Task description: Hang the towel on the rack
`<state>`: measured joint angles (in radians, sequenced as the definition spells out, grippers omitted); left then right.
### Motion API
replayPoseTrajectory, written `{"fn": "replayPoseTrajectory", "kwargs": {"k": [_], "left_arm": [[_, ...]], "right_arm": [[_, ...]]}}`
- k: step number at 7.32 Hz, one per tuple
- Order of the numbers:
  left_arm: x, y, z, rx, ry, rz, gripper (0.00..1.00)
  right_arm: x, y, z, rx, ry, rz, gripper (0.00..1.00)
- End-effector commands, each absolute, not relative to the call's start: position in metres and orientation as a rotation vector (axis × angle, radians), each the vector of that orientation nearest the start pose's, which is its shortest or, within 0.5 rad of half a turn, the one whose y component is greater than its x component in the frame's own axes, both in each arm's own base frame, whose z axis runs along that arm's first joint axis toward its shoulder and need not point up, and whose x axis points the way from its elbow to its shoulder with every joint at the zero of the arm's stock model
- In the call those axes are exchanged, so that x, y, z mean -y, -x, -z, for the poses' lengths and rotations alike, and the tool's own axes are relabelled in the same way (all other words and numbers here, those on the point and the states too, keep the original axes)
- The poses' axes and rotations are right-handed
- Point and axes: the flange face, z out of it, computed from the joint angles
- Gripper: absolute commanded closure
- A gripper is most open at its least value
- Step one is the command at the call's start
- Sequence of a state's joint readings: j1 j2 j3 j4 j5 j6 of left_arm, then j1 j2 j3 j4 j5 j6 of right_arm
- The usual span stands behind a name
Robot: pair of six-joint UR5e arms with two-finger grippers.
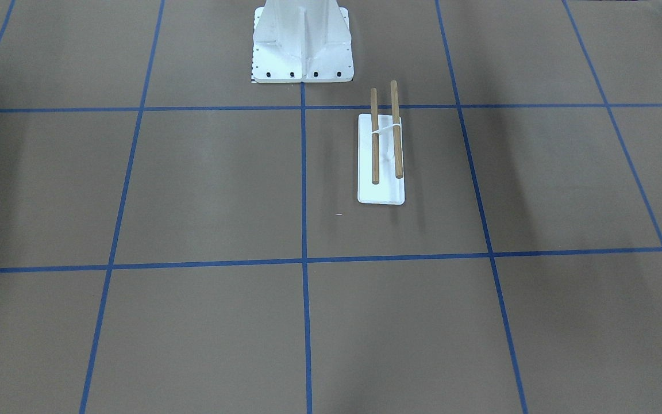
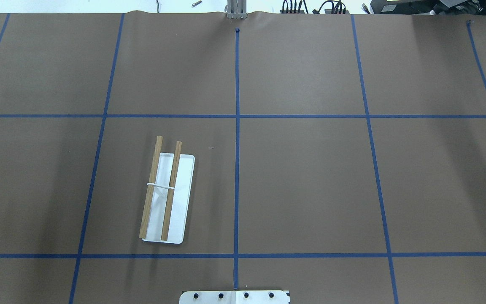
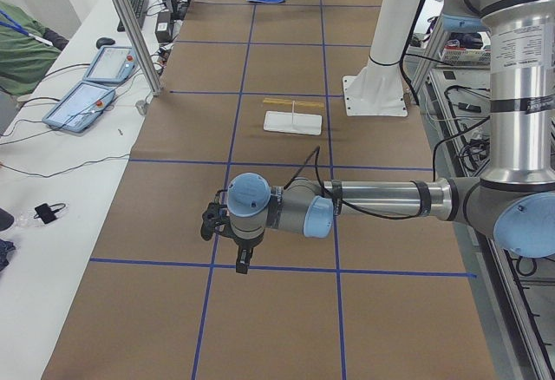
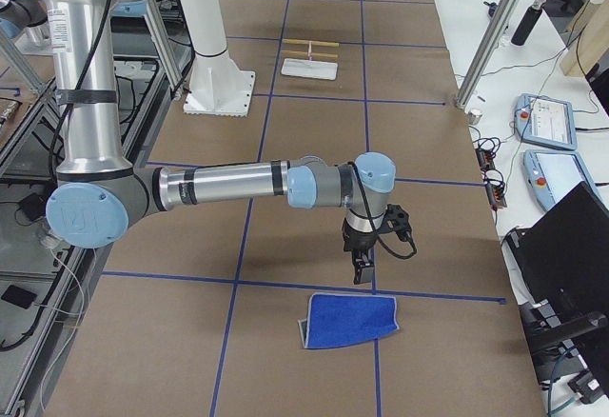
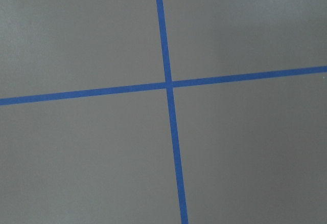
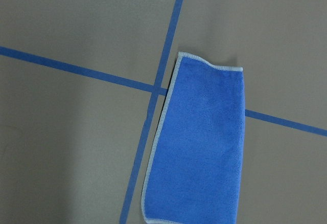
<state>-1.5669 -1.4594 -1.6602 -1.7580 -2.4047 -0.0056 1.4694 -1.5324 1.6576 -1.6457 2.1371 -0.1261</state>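
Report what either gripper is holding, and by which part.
Nothing is held. The towel lies flat on the table, apart from the right gripper. The rack stands untouched, and the left gripper hangs far from both.

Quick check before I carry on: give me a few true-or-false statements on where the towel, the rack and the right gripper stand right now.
1. The towel hangs on the rack. False: it lies flat on the table, far from the rack.
2. The rack's dowels are bare. True.
3. The right gripper holds the towel. False: it hangs beside the towel, apart from it.
4. The towel lies across a tape line. True.
5. The rack stands in the robot's right half. False: it stands left of the centre line.
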Motion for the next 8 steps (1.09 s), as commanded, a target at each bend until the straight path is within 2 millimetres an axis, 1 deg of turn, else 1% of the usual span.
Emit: {"fn": "replayPoseTrajectory", "kwargs": {"k": [1, 2, 3, 4, 5, 6, 7, 8], "left_arm": [[0.450, 0.059, -0.646, -0.806, -0.150, -0.066, 0.02], [0.452, 0.059, -0.643, -0.813, -0.160, -0.071, 0.02], [0.458, 0.058, -0.628, -0.811, -0.189, -0.085, 0.02], [0.466, 0.058, -0.613, -0.807, -0.220, -0.098, 0.02], [0.480, 0.057, -0.592, -0.811, -0.270, -0.117, 0.02], [0.496, 0.055, -0.584, -0.815, -0.284, -0.123, 0.02], [0.499, 0.054, -0.576, -0.822, -0.298, -0.120, 0.02], [0.499, 0.054, -0.576, -0.818, -0.320, -0.137, 0.02]], "right_arm": [[0.514, -0.028, -0.617, 0.571, -0.061, 0.238, 0.00], [0.514, -0.027, -0.616, 0.577, -0.061, 0.238, 0.00], [0.513, -0.025, -0.615, 0.608, -0.060, 0.234, 0.00], [0.515, -0.022, -0.606, 0.634, -0.076, 0.238, 0.00], [0.516, -0.022, -0.590, 0.634, -0.102, 0.238, 0.00], [0.520, -0.021, -0.582, 0.636, -0.118, 0.242, 0.00], [0.520, -0.019, -0.592, 0.634, -0.097, 0.240, 0.00], [0.521, -0.019, -0.601, 0.635, -0.079, 0.239, 0.00]]}}
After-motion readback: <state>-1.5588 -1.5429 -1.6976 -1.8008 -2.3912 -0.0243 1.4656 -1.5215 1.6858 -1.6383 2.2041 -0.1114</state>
